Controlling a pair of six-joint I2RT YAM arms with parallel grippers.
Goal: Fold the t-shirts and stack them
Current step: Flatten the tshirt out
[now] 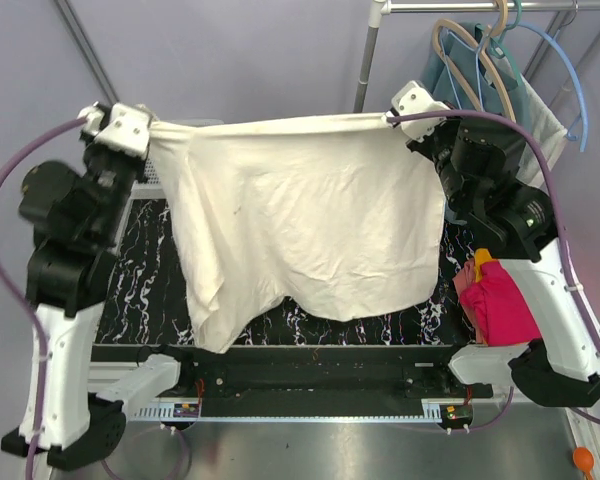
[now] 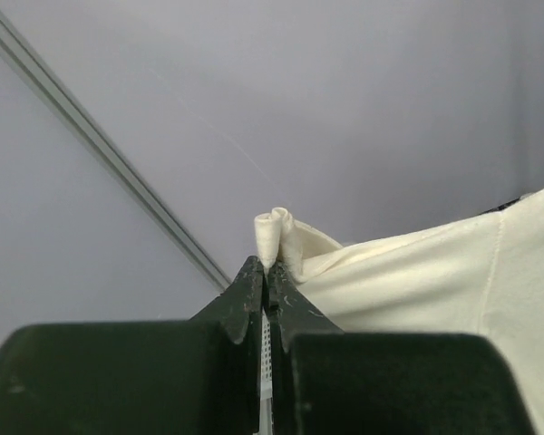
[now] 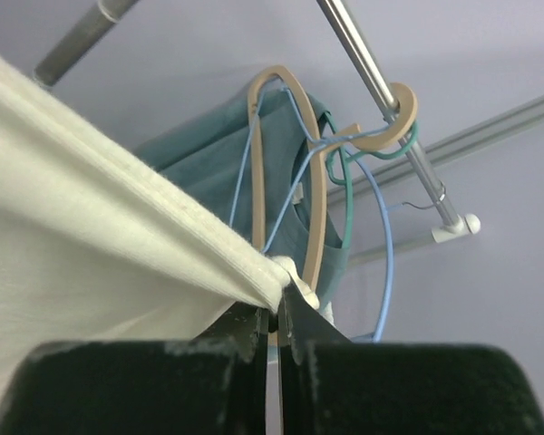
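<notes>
The left gripper (image 2: pixel 267 281) is seen pressed fully together, and a rolled corner of the cream t-shirt (image 2: pixel 417 272) is pinched between its tips, a small curl of cloth being left poking out just above them. The right gripper (image 3: pixel 274 313) is likewise closed tight, and the opposite corner of the same edge is clamped at its tips. Between the two grippers the shirt's top edge is pulled taut and held up in the air. The rest of the cloth is hung below both grippers as a broad, lightly creased sheet. Its uneven lower edge is seen over the black marbled table (image 1: pixel 140 290); whether it touches cannot be told. Below the right gripper, beside that arm, a folded pink t-shirt (image 1: pixel 502 300) is laid, with an orange t-shirt (image 1: pixel 483 262) tucked against its far end. Beyond the right gripper, a teal garment (image 3: pixel 208 163) is hung on hangers (image 3: pixel 319 208) from a metal rail (image 3: pixel 354 43).
</notes>
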